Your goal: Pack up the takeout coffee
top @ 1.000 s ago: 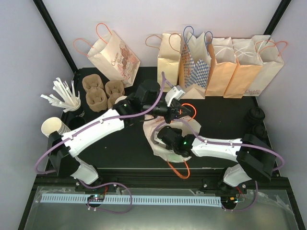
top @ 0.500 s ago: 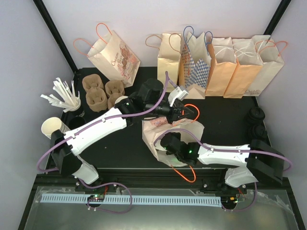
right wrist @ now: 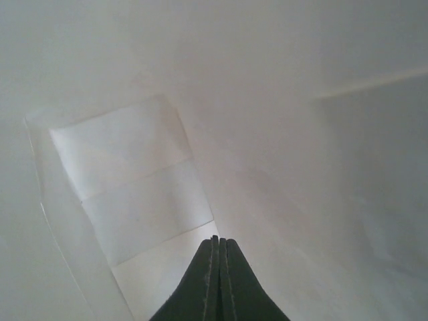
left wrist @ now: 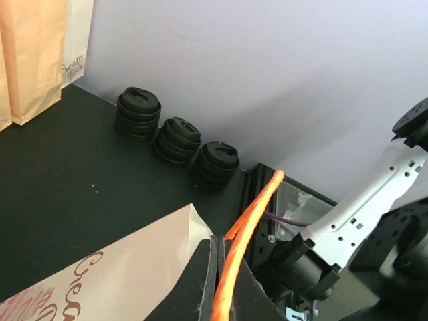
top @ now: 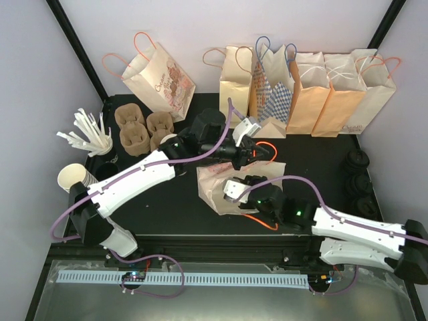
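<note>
At the near right corner of the bench (left wrist: 67, 167), the right arm is reaching in toward the middle, where a paper bag (top: 231, 184) is lying on its side with its mouth facing that arm. The right gripper (right wrist: 219, 242) is sitting inside the bag with its fingers pressed together on nothing, and only the bag's pale inner walls and folded bottom are showing around it. Just beyond, the left gripper (left wrist: 219, 267) is hanging over the bag's upper edge, clamped on the orange handle (left wrist: 257, 200), which is running out between its fingers. The coffee cup (top: 165, 139) is hard to pick out. A small white cup is peeking out from under the left arm, just beside the cardboard carriers (top: 137, 128) toward the far left of the bench. Its top is hidden, so I cannot tell whether it is wearing a lid. It is standing outside the bag and apart from both grippers, back along the left arm from its fingers. Near the left edge, a stack of paper cups (top: 72, 176) is standing beside a holder of straws (top: 87, 130). Three stacks of black lids (left wrist: 177, 139) are lining the right edge. Along the far edge a row of bags (top: 307, 87) is standing upright, and one more printed bag (top: 160, 77) is leaning at the far left corner.
</note>
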Robot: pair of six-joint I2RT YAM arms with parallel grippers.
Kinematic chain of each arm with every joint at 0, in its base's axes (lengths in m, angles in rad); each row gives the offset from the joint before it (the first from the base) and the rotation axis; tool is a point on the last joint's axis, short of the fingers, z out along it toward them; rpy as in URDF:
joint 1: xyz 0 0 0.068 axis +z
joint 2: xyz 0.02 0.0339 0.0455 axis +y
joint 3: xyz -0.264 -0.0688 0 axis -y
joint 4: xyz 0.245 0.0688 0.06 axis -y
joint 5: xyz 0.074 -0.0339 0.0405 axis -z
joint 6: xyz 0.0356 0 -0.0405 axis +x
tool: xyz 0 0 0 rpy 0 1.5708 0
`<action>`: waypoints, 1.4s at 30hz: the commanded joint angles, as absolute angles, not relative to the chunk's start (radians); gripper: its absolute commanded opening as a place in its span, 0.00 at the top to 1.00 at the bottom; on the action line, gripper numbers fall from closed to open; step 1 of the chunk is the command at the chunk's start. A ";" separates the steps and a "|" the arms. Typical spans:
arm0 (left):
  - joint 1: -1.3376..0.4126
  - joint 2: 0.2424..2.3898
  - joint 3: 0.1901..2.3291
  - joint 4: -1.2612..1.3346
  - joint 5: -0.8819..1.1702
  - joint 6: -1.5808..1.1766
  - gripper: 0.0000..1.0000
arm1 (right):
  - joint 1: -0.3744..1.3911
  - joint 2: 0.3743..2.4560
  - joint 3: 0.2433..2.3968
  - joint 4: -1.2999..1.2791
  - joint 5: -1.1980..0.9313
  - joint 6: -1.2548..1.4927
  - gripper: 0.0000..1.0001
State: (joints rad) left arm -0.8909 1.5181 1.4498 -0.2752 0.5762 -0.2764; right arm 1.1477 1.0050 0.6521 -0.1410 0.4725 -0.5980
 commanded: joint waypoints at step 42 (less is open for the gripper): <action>-0.738 1.485 1.444 -0.189 0.397 -0.314 0.97 | 0.586 1.290 1.464 -1.076 0.299 0.279 0.55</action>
